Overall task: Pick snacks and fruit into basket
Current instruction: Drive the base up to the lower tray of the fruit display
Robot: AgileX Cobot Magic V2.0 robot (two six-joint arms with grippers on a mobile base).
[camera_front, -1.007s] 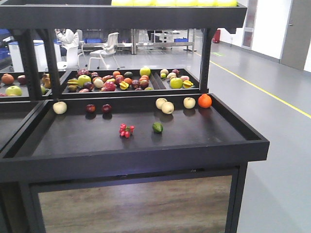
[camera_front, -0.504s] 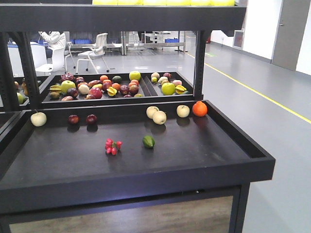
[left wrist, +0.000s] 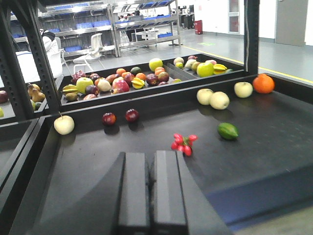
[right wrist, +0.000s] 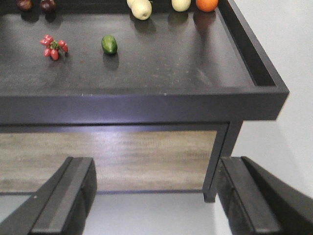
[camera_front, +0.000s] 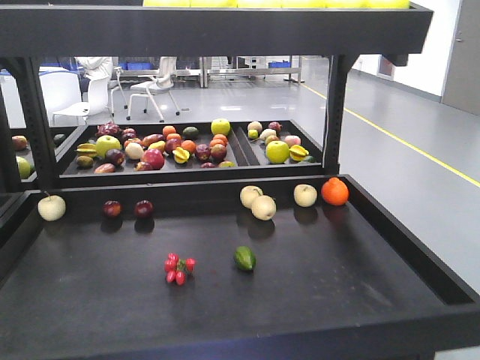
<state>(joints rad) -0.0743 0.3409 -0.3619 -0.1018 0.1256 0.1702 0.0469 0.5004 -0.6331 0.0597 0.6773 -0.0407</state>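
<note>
- The left gripper [left wrist: 150, 166] is clenched. Its two black fingers [left wrist: 133, 191] press flat together with nothing between them, and it hovers over the near left part of the black display tray [camera_front: 397, 247].
- The right gripper [right wrist: 155, 166] is released. Its fingers [right wrist: 66, 196] are spread wide and empty, low in front of the tray's near edge and level with the wood panel [right wrist: 122, 156] under it.
- The fruit lies loose on the tray floor, none of it touched by either gripper.
- An orange [camera_front: 334, 191] sits in the far right corner, with a pale apple [camera_front: 304, 195] just to its left.
- Two more pale fruits [camera_front: 257, 202] lie touching each other, further left along the far wall.
- Two dark red round fruits [camera_front: 127, 208] sit side by side at the far left of centre.
- A lone pale apple [camera_front: 51, 208] lies near the far left corner.
- Nearer, about mid-tray, a small green oval fruit [camera_front: 244, 258] rests alone.
- A cluster of small red berries [camera_front: 178, 268] lies a little to its left, apart from it.
- Behind and above, the far tray [camera_front: 187, 171] holds a mixed heap [camera_front: 154, 146] in its left compartment: green apples, oranges, red-purple fruit and yellow starfruit.
- Its right compartment has a large green apple [camera_front: 277, 151] beside a yellow starfruit [camera_front: 298, 152] and a few smaller pieces.
- A yellow floor line [camera_front: 405, 142] runs off to the right.
</note>
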